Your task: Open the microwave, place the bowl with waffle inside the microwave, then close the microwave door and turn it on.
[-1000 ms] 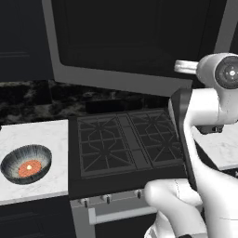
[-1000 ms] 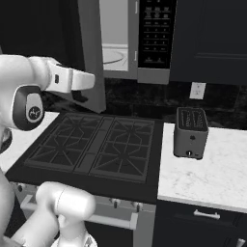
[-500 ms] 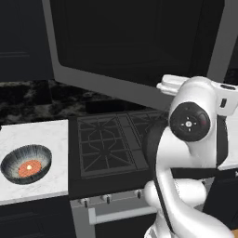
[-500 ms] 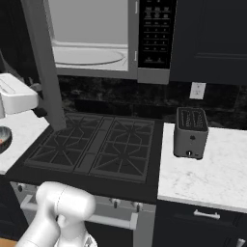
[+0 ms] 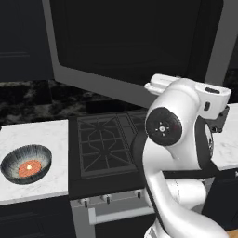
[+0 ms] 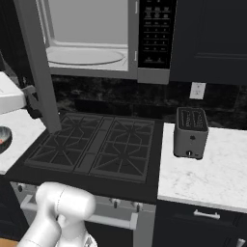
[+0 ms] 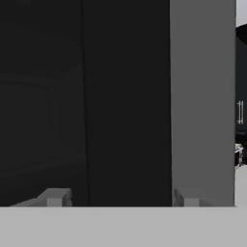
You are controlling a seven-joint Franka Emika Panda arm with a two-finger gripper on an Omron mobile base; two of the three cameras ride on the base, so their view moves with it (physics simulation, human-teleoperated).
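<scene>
Door: the microwave door [image 5: 135,44] hangs swung wide, its dark glass panel out over the stove [image 6: 94,147]; the first step looks done.
Microwave: the microwave [image 6: 103,41] sits above the stove, its cavity and round glass turntable [image 6: 84,56] bare.
Hand: in the hand view the gripper [image 7: 123,198] faces the door's dark glass and grey frame at close range, its two tips set well apart with nothing between them.
Bowl: the bowl [image 5: 26,163] rests on the white counter [image 5: 35,139] just left of the stove, well apart from the arm.
Waffle: the waffle [image 5: 29,168] lies flat inside the bowl.
Toaster: a small dark toaster [image 6: 191,132] stands on the counter right of the stove, out of the way.
Step in hand: leaving the opened door and turning to the pickup, by the look of it.
Next move: it calls for swinging the arm left of the stove and down, then closing the fingers on the bowl's rim while keeping it level so the waffle stays put.
</scene>
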